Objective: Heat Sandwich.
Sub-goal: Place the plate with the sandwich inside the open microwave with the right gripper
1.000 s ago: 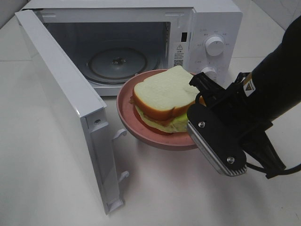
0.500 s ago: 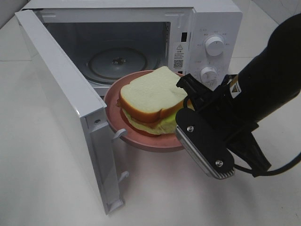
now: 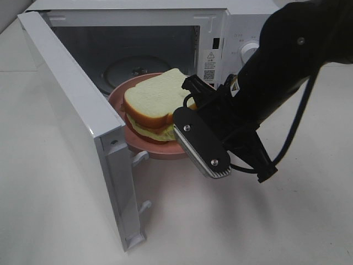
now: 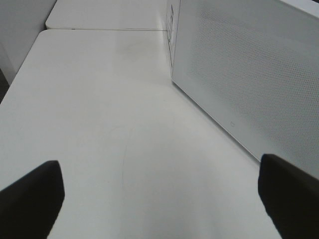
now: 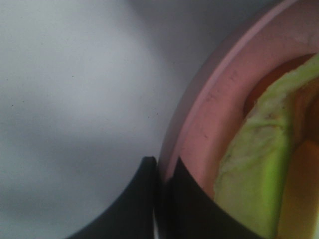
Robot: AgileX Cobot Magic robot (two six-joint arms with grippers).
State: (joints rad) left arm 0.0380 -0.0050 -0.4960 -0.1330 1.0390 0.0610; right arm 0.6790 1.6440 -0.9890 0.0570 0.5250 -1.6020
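Note:
The sandwich (image 3: 154, 102), white bread over a green leafy layer, lies on a round pink plate (image 3: 165, 150). My right gripper (image 3: 190, 107) is shut on the plate's right rim and holds it in the air at the mouth of the open microwave (image 3: 242, 27). The right wrist view shows the black fingers (image 5: 182, 199) pinching the pink plate (image 5: 209, 114) rim, with the sandwich (image 5: 259, 164) lettuce beside them. In the left wrist view my left gripper (image 4: 159, 196) stands open over bare table with nothing between its fingers. It does not show in the exterior view.
The microwave door (image 3: 71, 105) hangs open to the left, close beside the plate. The glass turntable (image 3: 124, 69) lies inside the cavity. Control knobs sit on the right panel behind my right arm. The microwave's perforated side wall (image 4: 249, 74) faces the left gripper.
My right gripper has carried the plate and sandwich left and back, from in front of the microwave to the cavity opening. The left gripper has not changed.

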